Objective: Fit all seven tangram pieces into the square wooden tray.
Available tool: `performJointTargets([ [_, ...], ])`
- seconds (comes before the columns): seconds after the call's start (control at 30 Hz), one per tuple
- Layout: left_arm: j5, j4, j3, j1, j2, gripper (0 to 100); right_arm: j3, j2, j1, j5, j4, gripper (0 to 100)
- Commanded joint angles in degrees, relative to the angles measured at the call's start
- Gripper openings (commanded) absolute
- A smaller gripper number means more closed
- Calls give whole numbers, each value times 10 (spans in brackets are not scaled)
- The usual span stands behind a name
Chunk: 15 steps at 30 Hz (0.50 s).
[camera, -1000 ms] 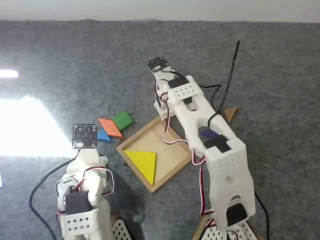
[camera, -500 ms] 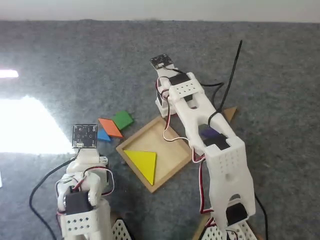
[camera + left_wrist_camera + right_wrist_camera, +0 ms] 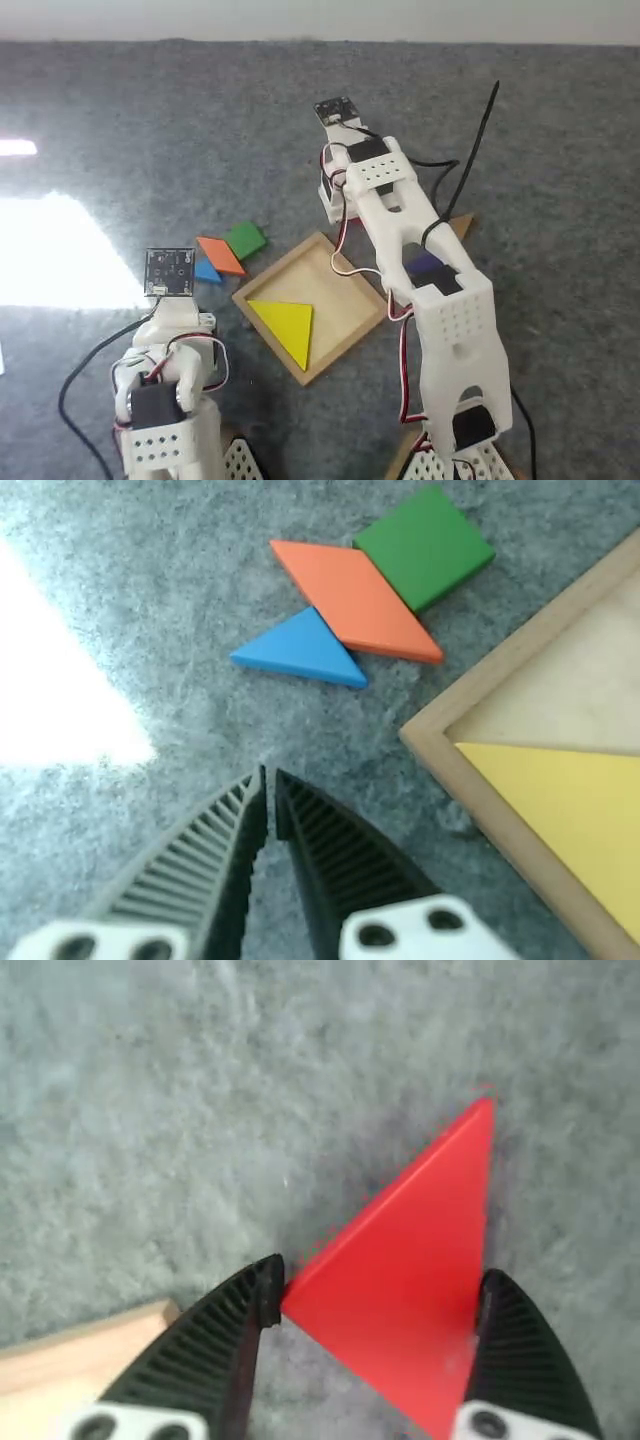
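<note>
The square wooden tray (image 3: 345,268) lies mid-table with a yellow triangle (image 3: 285,325) in it. My right gripper (image 3: 378,1290) is shut on a red triangle (image 3: 410,1250) over the grey mat, just beyond the tray's corner (image 3: 80,1355). The right arm (image 3: 400,215) stretches over the tray's far side. An orange parallelogram (image 3: 355,600), a green square (image 3: 425,545) and a blue triangle (image 3: 300,650) lie together on the mat beside the tray (image 3: 500,770). My left gripper (image 3: 270,785) is shut and empty, short of the blue triangle.
A purple piece (image 3: 422,265) shows under the right arm. A tan triangle (image 3: 461,227) lies on the mat to the arm's right. A bright glare patch (image 3: 60,250) covers the mat at the left. Both arm bases stand at the near edge.
The right arm has swung to the right and farther back, away from the tray's far corner. The left arm and the loose pieces have not moved.
</note>
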Motion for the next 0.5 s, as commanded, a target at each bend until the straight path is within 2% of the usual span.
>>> performJointTargets([
  [0.0, 1, 2, -7, -4, -11, 14, -36, -37, 1, 4, 32, 259],
  [0.27, 1, 2, -7, -4, -11, 14, -36, -108, -4, 161, 116, 259],
  [0.47, 1, 2, -7, -4, -11, 14, -33, -137, -75, 340, 196, 262],
])
